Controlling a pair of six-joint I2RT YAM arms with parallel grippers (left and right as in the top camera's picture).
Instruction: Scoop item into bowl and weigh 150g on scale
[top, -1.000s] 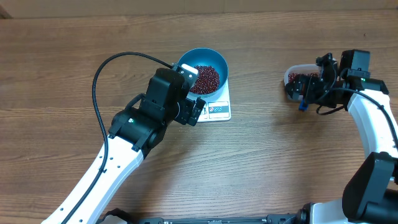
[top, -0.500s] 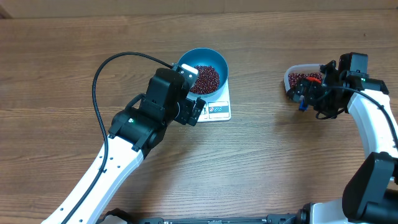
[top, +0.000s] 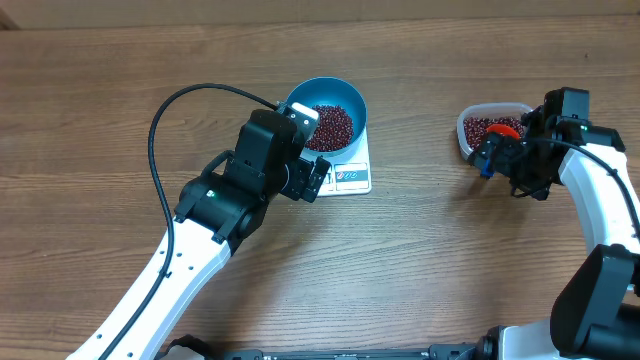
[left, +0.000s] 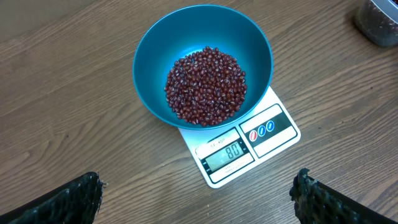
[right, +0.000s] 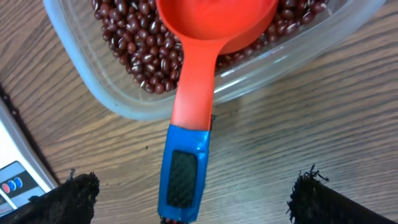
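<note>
1. Right gripper (right: 198, 198), jaws spread and empty, straddles the blue handle (right: 182, 171) of the red scoop (right: 214, 18); its long axis points back from the clear tub (right: 109, 99).
2. Left gripper (left: 196, 198) released, facing beans (left: 205, 84) in blue bowl (left: 152, 59) on scale (left: 277, 130).

Wood-grain table (top: 450, 250), smooth blue bowl (left: 149, 56); clear plastic tub (right: 99, 87), glossy beans (left: 205, 84)

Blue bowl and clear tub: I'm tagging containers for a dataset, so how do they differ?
The blue bowl is round and opaque; the clear tub is rounded-rectangular and see-through. The bowl sits on the scale; the tub on the table. A red scoop dips into the tub, none in the bowl. Both hold red-brown beans.
</note>
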